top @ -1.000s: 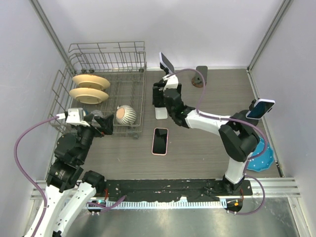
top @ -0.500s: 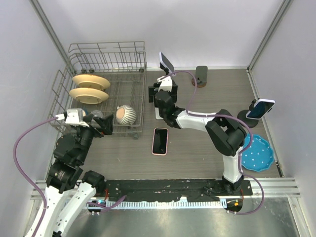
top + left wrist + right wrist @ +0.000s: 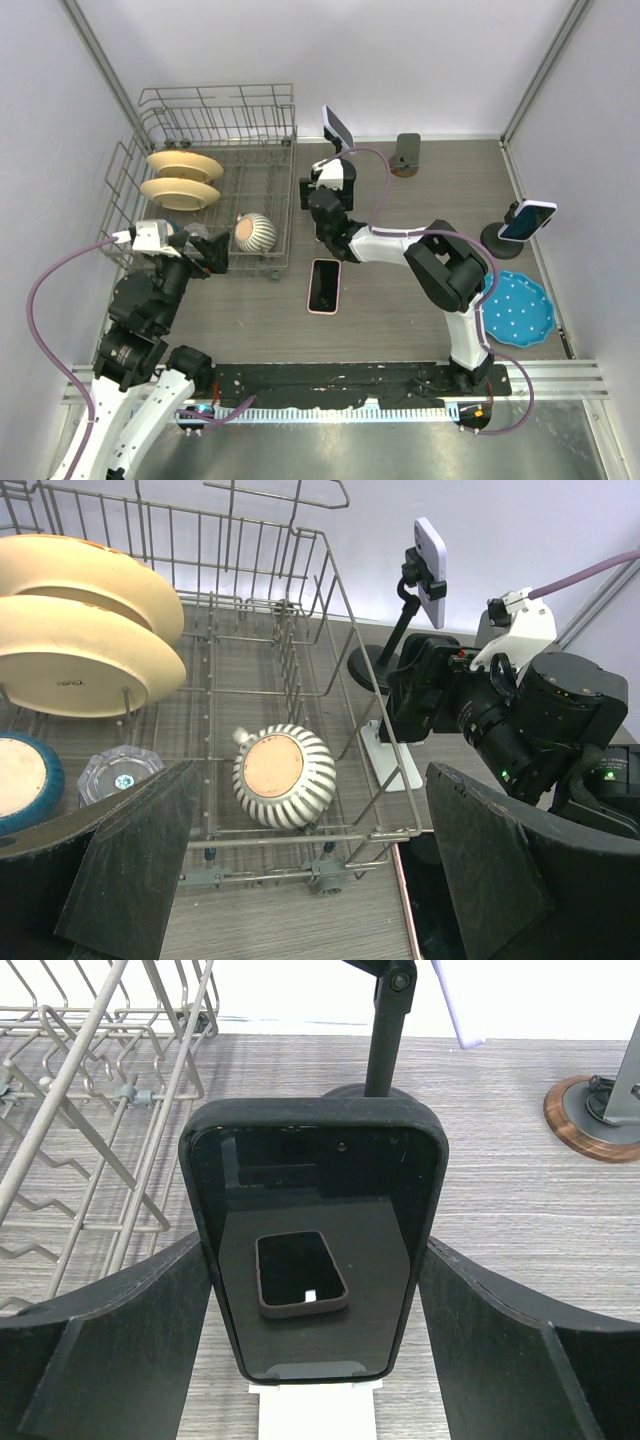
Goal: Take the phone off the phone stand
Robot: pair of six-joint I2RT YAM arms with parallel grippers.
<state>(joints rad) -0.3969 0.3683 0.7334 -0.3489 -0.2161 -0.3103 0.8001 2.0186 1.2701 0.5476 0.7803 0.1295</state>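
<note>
Just right of the dish rack (image 3: pixel 270 170), the right gripper (image 3: pixel 315 1352) is spread wide, fingers flanking the black phone (image 3: pixel 312 1240), contact unclear. The phone leans upright on the white phone stand (image 3: pixel 315 1412). From above, the gripper hides it. The left gripper (image 3: pixel 312 875) hangs agape, empty.

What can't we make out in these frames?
Right wrist: the black phone covers most of the white stand, which the bottom edge also cuts off; finger contact is unclear.
Top external: the right gripper hides the phone.
Left wrist: the right gripper blocks the phone; grip unreadable.
</note>
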